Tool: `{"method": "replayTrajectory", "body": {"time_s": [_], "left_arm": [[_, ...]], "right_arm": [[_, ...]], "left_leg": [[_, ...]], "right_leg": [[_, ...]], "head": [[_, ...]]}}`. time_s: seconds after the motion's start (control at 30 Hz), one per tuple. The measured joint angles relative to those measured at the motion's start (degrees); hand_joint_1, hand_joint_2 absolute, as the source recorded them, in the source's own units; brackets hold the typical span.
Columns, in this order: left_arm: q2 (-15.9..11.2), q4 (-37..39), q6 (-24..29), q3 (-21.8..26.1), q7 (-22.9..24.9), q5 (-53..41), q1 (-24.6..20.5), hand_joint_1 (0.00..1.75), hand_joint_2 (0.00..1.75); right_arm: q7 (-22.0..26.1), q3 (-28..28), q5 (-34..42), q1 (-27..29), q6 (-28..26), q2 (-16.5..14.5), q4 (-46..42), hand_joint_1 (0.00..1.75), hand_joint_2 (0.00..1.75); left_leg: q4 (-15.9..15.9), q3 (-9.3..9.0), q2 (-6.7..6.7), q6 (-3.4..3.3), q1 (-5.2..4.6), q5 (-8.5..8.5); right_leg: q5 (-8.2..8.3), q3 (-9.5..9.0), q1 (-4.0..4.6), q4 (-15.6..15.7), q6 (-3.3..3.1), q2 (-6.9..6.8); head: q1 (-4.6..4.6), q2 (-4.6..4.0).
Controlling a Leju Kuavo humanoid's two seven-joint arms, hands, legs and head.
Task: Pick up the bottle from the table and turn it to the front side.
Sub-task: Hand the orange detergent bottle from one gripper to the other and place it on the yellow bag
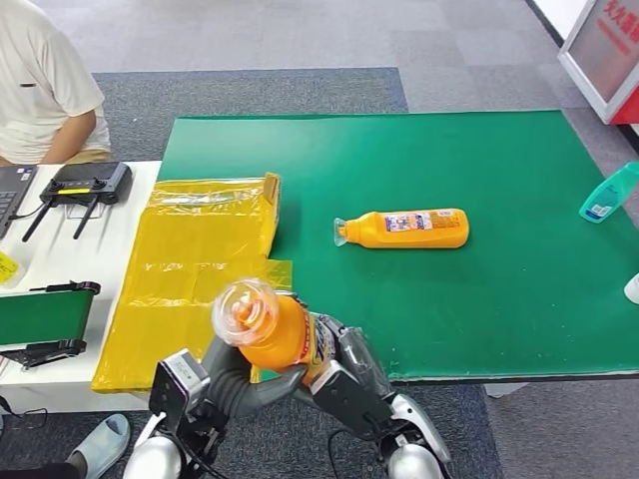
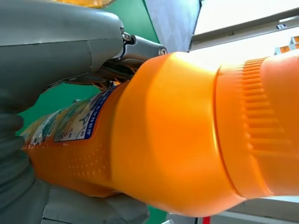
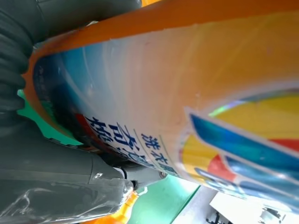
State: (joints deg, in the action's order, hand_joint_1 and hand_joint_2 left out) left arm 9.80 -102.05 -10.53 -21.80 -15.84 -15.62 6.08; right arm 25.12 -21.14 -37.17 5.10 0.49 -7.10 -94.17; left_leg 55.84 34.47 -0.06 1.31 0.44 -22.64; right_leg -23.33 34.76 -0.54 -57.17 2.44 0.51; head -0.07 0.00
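Bottle held off table by both hands: left hand, right hand. Likely smooth, slippery, rigid plastic; grip labelled mid-body.

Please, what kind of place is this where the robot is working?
Probably an indoor lab or office set up for robot trials. Grey carpet tiles cover the floor, a green mat marks a work table holding an orange bottle, and a person sits beside a laptop and a router.

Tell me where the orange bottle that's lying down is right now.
In the head view, the lying orange bottle rests on its side near the middle of the green mat, cap end pointing toward the yellow-taped box on its left.
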Motion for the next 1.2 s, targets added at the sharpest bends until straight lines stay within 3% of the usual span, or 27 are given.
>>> {"method": "replayTrajectory", "body": {"time_s": [0.2,0.3,0.53,0.67,0.73,0.97,1.2], "left_arm": [[0.2,-2.3,1.4,1.9,0.1,0.8,0.9,1.75,1.75],[0.6,-4.5,3.6,3.7,0.4,-4.4,1.3,1.75,1.75],[2.3,-9.4,11.9,8.2,4.0,-25.4,1.3,1.75,1.75],[3.4,-11.0,20.7,10.6,10.3,-51.7,-0.1,1.75,1.75],[3.7,-11.1,22.2,11.7,12.9,-60.0,-1.4,1.75,1.75],[3.8,-9.7,21.9,14.6,16.0,-68.2,-5.1,1.75,1.75],[0.9,-0.4,22.4,16.1,14.0,-73.2,-10.3,1.75,1.75]], "right_arm": [[-0.7,1.9,2.9,0.3,1.4,0.0,-0.8,0.0,1.75],[-0.9,3.2,3.2,0.9,1.6,-0.1,-1.5,0.0,1.75],[-1.8,6.7,3.3,3.5,1.7,-0.7,-4.9,0.0,1.75],[-2.1,9.1,3.6,5.8,2.4,-1.6,-7.8,0.0,1.75],[-2.1,10.1,3.7,6.7,3.0,-2.1,-8.9,0.0,1.75],[-1.6,12.1,3.7,7.0,4.9,-3.0,-10.0,0.0,1.75],[-1.0,12.1,3.9,3.6,6.3,-3.0,-8.3,0.0,1.75]], "left_leg": [[0.0,0.0,0.0,0.0,0.0,0.0],[0.0,0.0,0.0,0.0,0.0,0.0],[0.0,0.01,0.0,0.0,0.0,0.0],[0.0,0.01,0.0,0.0,0.0,0.0],[0.0,0.01,0.0,0.0,0.0,0.0],[0.0,0.01,0.0,0.01,0.0,0.02],[0.0,0.0,0.01,0.01,0.0,0.09]], "right_leg": [[0.0,0.0,0.0,0.0,0.0,0.0],[0.0,0.0,0.0,0.0,0.0,0.0],[-0.01,0.01,0.0,0.0,0.0,0.0],[-0.01,0.02,0.0,0.0,0.0,-0.01],[0.0,0.02,0.0,0.0,0.0,0.0],[0.01,0.01,0.0,0.0,0.0,0.0],[0.08,0.02,0.01,0.0,-0.03,0.01]], "head": [[0.0,0.0],[0.0,0.0],[0.0,0.0],[0.01,0.0],[0.01,0.0],[0.01,0.0],[0.0,0.0]]}}
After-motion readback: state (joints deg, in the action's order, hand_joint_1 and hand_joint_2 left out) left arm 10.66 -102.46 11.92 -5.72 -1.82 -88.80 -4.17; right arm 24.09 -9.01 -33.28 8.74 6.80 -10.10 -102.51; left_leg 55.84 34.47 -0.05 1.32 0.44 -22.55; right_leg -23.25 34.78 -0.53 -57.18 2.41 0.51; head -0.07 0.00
